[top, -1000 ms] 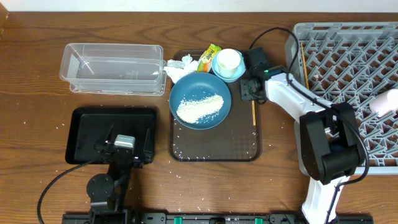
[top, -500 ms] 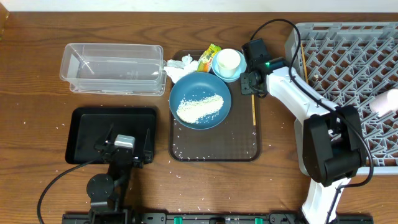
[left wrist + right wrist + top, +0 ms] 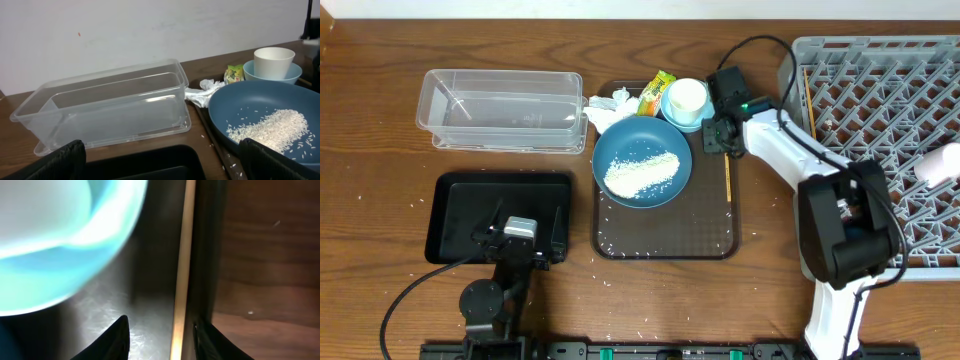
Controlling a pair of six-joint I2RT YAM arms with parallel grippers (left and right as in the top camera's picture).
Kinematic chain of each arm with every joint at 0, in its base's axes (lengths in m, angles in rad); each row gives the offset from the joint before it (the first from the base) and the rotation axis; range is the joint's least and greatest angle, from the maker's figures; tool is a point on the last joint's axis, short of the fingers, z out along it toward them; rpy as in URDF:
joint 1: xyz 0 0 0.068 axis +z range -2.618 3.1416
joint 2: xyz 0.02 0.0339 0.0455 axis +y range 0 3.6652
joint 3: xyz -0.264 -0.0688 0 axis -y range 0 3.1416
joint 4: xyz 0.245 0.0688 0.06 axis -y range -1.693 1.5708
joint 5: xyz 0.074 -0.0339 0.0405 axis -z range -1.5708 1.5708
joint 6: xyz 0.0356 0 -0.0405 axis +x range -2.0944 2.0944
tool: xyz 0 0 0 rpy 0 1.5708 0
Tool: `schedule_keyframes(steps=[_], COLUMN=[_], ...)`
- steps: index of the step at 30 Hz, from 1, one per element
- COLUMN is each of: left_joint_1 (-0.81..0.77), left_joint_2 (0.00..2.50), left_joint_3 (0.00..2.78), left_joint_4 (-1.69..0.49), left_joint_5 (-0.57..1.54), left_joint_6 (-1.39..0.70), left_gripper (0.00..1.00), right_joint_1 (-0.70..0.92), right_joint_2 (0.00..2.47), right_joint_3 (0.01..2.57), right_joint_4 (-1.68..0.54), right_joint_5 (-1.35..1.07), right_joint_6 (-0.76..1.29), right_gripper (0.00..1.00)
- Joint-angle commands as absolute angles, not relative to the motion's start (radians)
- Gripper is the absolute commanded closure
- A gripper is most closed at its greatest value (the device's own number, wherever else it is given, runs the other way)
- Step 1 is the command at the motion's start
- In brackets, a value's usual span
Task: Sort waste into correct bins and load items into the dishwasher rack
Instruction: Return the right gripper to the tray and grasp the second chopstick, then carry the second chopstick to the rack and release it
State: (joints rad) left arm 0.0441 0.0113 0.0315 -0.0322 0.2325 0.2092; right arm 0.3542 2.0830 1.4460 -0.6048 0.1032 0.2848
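Right gripper (image 3: 160, 339) hangs low over a single wooden chopstick (image 3: 182, 255), jaws partly apart and straddling it, not yet clamped. In the wrist view the two dark fingertips sit at the bottom of the frame. The right-hand one is almost against the stick, while the left one stands clear of it.

The chopstick lies flat on the brown tray (image 3: 145, 265), hard against the tray's right rim. Its long axis runs bottom to top of the wrist frame. In the overhead view it likewise runs top to bottom, parallel to that rim. Which end is the tip cannot be told.

Just beyond, at upper left, is the light blue bowl (image 3: 75, 265), holding the white cup (image 3: 686, 96).

Likely trouble:
- A stick this thin and flat may let the fingers skid over it or trap the rim instead.
- The grip looks near the stick's upper end, so the long tail could swing when lifted.
- Any sideways drift may nudge the bowl.

Left gripper (image 3: 167, 165) rests spread wide over the black tray (image 3: 460, 190), holding nothing.
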Motion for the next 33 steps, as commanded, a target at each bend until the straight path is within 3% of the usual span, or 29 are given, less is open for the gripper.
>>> schedule_keyframes(steps=[1, 10, 15, 26, 33], left_joint_1=[0.046, 0.046, 0.046, 0.046, 0.046], left_joint_2=[0.007, 0.007, 0.007, 0.007, 0.007], left_joint_3=[0.004, 0.004, 0.004, 0.004, 0.004], left_joint_4=[-0.049, -0.049, -0.049, -0.049, -0.049], left_joint_5=[0.235, 0.235, 0.235, 0.235, 0.235], left_joint_6=[0.205, 0.204, 0.205, 0.205, 0.204], left_gripper=[0.00, 0.00, 0.00, 0.00, 0.00], right_joint_1=[0.361, 0.361, 0.359, 0.339, 0.278], right_joint_2=[2.111, 2.142, 2.142, 2.114, 1.930], right_joint_3=[1.438, 1.436, 1.436, 1.447, 1.475], right_joint_4=[-0.602, -0.627, -0.660, -0.713, -0.743], right_joint_5=[0.104, 0.104, 0.125, 0.130, 0.132], right_joint_6=[0.316, 0.352, 0.363, 0.370, 0.322], right_gripper=[0.61, 0.70, 0.96, 0.99, 0.99])
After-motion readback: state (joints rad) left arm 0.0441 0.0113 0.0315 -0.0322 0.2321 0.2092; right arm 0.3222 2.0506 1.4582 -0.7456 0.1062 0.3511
